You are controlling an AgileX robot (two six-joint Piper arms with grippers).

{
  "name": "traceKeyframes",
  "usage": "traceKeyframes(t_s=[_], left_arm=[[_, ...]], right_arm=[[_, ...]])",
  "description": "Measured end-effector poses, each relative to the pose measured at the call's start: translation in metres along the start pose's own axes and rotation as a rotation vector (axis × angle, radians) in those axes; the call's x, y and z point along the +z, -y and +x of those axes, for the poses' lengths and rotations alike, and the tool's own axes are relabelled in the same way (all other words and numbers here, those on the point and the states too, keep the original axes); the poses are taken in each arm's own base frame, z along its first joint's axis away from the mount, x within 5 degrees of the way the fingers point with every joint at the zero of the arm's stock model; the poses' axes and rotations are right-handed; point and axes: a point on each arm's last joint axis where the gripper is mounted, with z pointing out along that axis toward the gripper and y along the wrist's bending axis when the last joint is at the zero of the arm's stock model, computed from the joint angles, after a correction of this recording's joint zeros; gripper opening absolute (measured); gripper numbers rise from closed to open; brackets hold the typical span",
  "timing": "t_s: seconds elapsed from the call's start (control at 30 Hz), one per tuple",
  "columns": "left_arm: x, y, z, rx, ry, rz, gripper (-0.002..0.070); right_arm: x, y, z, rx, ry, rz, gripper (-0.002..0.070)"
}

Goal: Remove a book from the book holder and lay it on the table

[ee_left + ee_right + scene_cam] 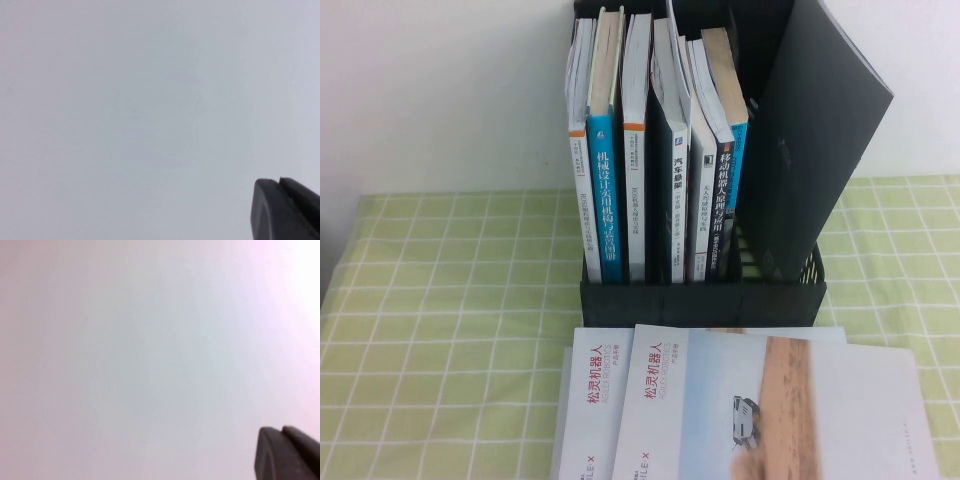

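High view shows the table (430, 300) bearing the book holder (700, 300); at its right end the grey book (815, 130) leans, thin, light, stiff, best pinched at its top edge. Right gripper (287, 452) is closed, away from the holder; left gripper (285, 207) likewise

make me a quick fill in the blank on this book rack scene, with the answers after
1. The large charcoal-grey book leans in the ____-most slot of the black plastic book holder.
2. The holder stands on a table covered with a green and white ____ cloth.
3. Two white books with a sandy desert photo lie ____ on the table in front of the holder.
4. The right gripper, seen only in its own wrist view against a blank surface, is ____; the left gripper appears likewise.

Missing words: right; checked; flat; shut
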Motion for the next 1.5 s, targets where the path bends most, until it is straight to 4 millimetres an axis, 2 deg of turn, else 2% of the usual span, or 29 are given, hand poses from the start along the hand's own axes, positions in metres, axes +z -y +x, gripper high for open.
traceKeyframes(t_s=[0.1,0.2,0.33,0.43,0.53,0.6,0.67,0.73,0.83,0.9,1.03,1.2,1.27,1.37,1.5], left_arm=[[0.000,0.000,-0.007,-0.057,0.075,-0.003,-0.0004],[-0.001,-0.001,-0.016,-0.088,0.177,0.001,-0.0004],[-0.003,0.001,-0.032,-0.122,0.308,0.017,-0.0004],[0.005,0.012,-0.061,-0.149,0.355,0.048,-0.0004],[0.015,0.028,-0.097,-0.172,0.315,0.090,-0.0004],[0.026,0.040,-0.117,-0.165,0.222,0.112,-0.0004],[0.039,0.052,-0.138,-0.145,0.136,0.130,-0.0004],[0.057,0.062,-0.150,-0.129,0.002,0.132,-0.0004],[0.086,0.072,-0.150,-0.104,-0.228,0.116,-0.0004],[0.104,0.075,-0.139,-0.092,-0.406,0.094,-0.0004],[0.133,0.072,-0.099,-0.074,-0.713,0.035,-0.0004],[0.155,0.074,-0.055,-0.214,-0.953,0.015,-0.0004],[0.162,0.079,-0.040,-0.241,-1.018,0.086,-0.0004],[0.173,0.092,-0.024,-0.242,-1.053,0.293,-0.0004],[0.190,0.107,-0.001,-0.306,-1.029,0.533,-0.0004]], right_arm=[[-0.001,0.002,-0.012,0.087,0.137,0.016,-0.0002],[0.003,0.000,-0.026,0.159,0.183,0.003,-0.0002],[0.014,-0.008,-0.070,0.170,0.258,-0.053,-0.0002],[0.021,-0.014,-0.111,0.184,0.286,-0.091,-0.0002],[0.027,-0.021,-0.152,0.175,0.259,-0.121,-0.0002],[0.038,-0.026,-0.176,0.169,0.213,-0.132,-0.0002],[0.051,-0.030,-0.190,0.161,0.130,-0.138,-0.0002],[0.070,-0.034,-0.197,0.147,0.011,-0.140,-0.0002],[0.098,-0.040,-0.188,0.088,-0.199,-0.138,-0.0002],[0.117,-0.042,-0.173,0.040,-0.324,-0.138,-0.0002],[0.137,-0.044,-0.139,-0.084,-0.539,-0.161,-0.0002],[0.143,-0.044,-0.113,-0.139,-0.725,-0.188,-0.0002],[0.144,-0.045,-0.101,-0.109,-0.783,-0.194,-0.0002],[0.145,-0.046,-0.075,-0.059,-0.881,-0.197,-0.0002],[0.148,-0.049,-0.030,0.062,-1.022,-0.184,-0.0002]])
